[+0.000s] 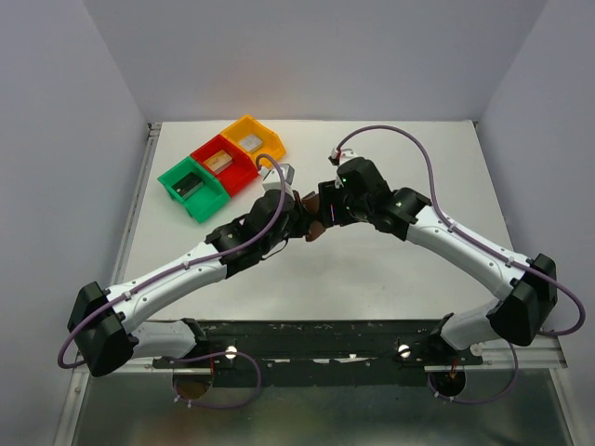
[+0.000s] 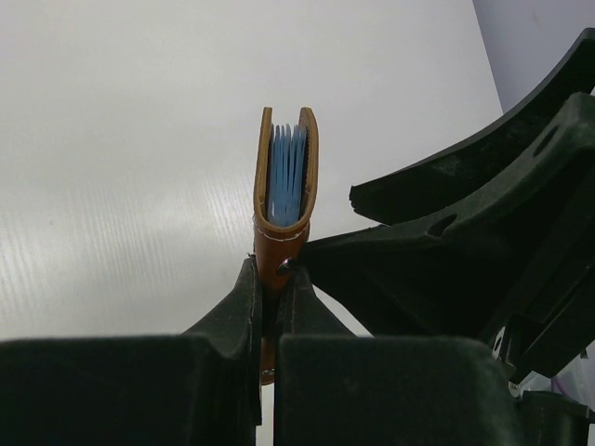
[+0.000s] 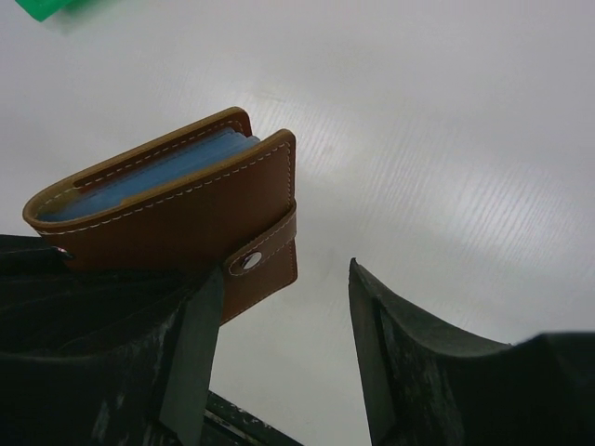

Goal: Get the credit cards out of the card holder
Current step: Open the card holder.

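Observation:
The card holder (image 2: 276,243), a brown leather bifold, is held up off the table with its fold edge toward the left wrist camera. My left gripper (image 2: 272,275) is shut on its lower edge by the snap. Light-blue inner faces (image 2: 286,177) show between the leather covers. No credit cards can be told apart from them. In the right wrist view the card holder (image 3: 186,218) is closed, its snap tab (image 3: 265,251) fastened. My right gripper (image 3: 286,269) is open; its left finger lies against the holder just under the tab, and the right finger stands apart. From above, both grippers meet over the card holder (image 1: 313,232).
Green bin (image 1: 192,189), red bin (image 1: 225,164) and yellow bin (image 1: 253,139) stand in a row at the back left, each with a block inside. White table (image 1: 372,279) lies beneath both arms. A green bin corner (image 3: 42,7) shows in the right wrist view.

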You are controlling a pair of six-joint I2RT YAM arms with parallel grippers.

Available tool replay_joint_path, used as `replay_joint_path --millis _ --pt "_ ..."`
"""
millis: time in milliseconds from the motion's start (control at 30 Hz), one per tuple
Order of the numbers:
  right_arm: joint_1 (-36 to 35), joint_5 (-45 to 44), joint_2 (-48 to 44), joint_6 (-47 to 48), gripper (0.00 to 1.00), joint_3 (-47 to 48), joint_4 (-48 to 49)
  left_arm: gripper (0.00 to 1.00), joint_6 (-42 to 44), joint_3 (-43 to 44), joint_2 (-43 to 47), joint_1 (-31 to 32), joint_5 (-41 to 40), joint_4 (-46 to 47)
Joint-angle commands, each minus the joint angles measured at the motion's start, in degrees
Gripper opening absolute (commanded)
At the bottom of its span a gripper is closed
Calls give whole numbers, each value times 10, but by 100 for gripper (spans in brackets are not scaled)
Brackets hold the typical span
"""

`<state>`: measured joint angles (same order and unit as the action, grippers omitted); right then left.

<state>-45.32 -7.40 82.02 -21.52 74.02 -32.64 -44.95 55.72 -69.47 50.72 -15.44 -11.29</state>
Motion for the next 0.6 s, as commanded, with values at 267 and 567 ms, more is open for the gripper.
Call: replay_joint_path --millis 267,567 --pt "-6 -6 31 -5 58 25 -24 0 3 15 5 18 -14 28" --pt "-5 -32 36 2 44 27 -24 0 7 15 8 28 -13 32"
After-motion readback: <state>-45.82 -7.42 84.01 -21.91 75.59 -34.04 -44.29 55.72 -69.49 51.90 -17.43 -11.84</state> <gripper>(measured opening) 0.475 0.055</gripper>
